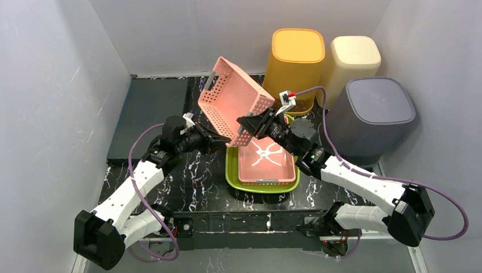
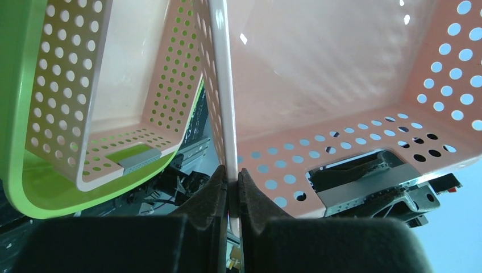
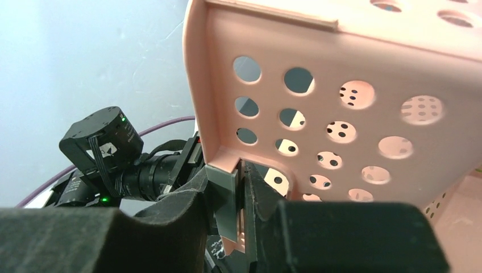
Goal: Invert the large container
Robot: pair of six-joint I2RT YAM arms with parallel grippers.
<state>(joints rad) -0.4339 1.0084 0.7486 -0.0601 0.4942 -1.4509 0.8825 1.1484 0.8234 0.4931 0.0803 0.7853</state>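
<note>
Top external: large container (image 1: 234, 99) tilted above the green tray (image 1: 262, 188), left hand (image 1: 219, 138) and right hand (image 1: 248, 124) pinching adjacent sides to flip it

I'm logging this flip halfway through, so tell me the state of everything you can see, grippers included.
large pink basket: lifted, steeply tilted, not yet upside down.
left gripper: shut on the large pink basket's wall.
right gripper: shut on that basket's grey tab.
small pink basket: upright, nested in the green basket.
green basket: upright on the table.
yellow bin, cream bin, grey bin: standing at the back.
</note>
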